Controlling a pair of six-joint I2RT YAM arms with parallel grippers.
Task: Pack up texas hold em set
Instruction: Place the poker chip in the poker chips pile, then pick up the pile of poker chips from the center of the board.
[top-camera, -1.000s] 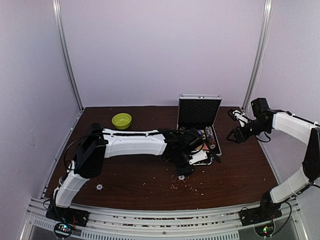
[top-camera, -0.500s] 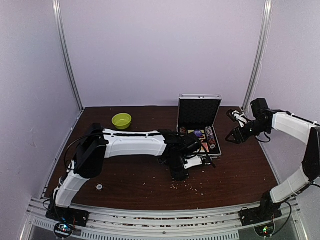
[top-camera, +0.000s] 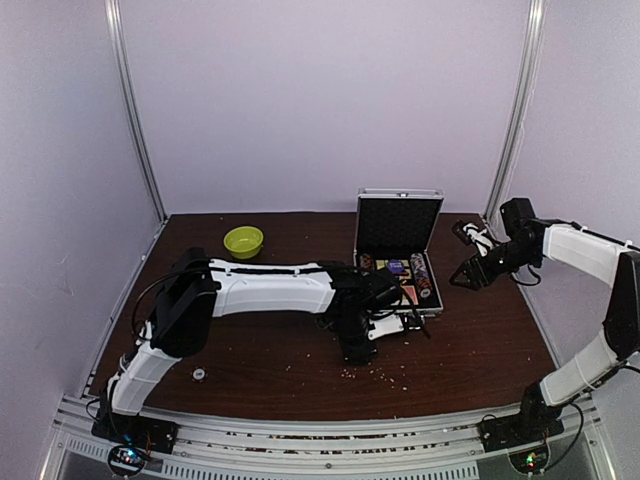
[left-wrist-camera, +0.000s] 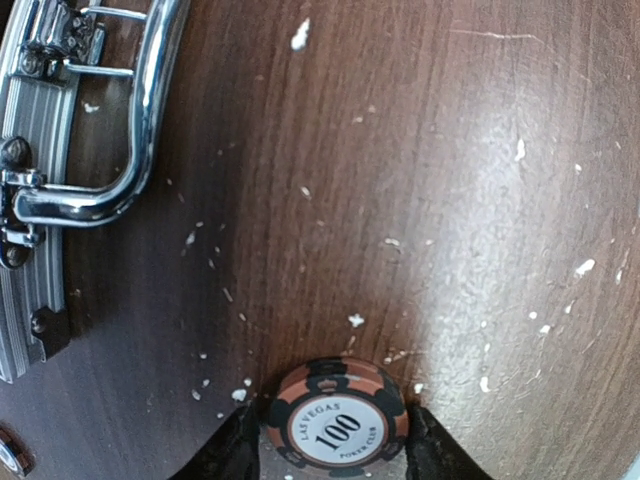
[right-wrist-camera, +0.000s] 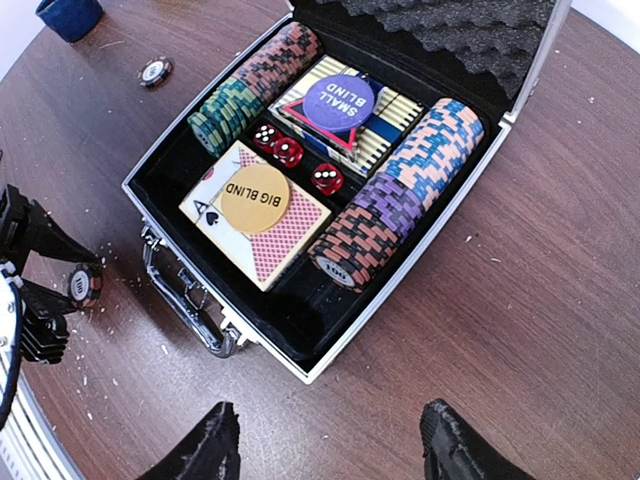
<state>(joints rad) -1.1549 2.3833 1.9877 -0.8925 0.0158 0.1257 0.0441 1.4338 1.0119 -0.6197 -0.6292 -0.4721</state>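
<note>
The silver briefcase (top-camera: 398, 252) stands open at the back right, lid up. The right wrist view shows its black-lined tray (right-wrist-camera: 300, 310) with rows of chips (right-wrist-camera: 400, 195), card decks (right-wrist-camera: 262, 215), red dice (right-wrist-camera: 288, 152) and two dealer buttons (right-wrist-camera: 340, 100). My left gripper (top-camera: 355, 350) is down at the table just in front of the case handle (left-wrist-camera: 130, 130). Its fingers (left-wrist-camera: 235, 450) press both sides of an orange-and-black "100" poker chip (left-wrist-camera: 337, 425), which also shows in the right wrist view (right-wrist-camera: 85, 285). My right gripper (right-wrist-camera: 330, 460) is open and empty above the table, right of the case (top-camera: 470, 275).
A lime-green bowl (top-camera: 243, 241) sits at the back left. A dark blue mug (right-wrist-camera: 68, 15) and a loose chip (right-wrist-camera: 153, 71) lie left of the case. A small round pale thing (top-camera: 199, 374) lies near the front left. Pale crumbs (top-camera: 378, 375) are scattered in front of the case.
My left gripper has moved from the case's front edge down and slightly left onto the loose chip and closed round it. The right arm has barely moved.
</note>
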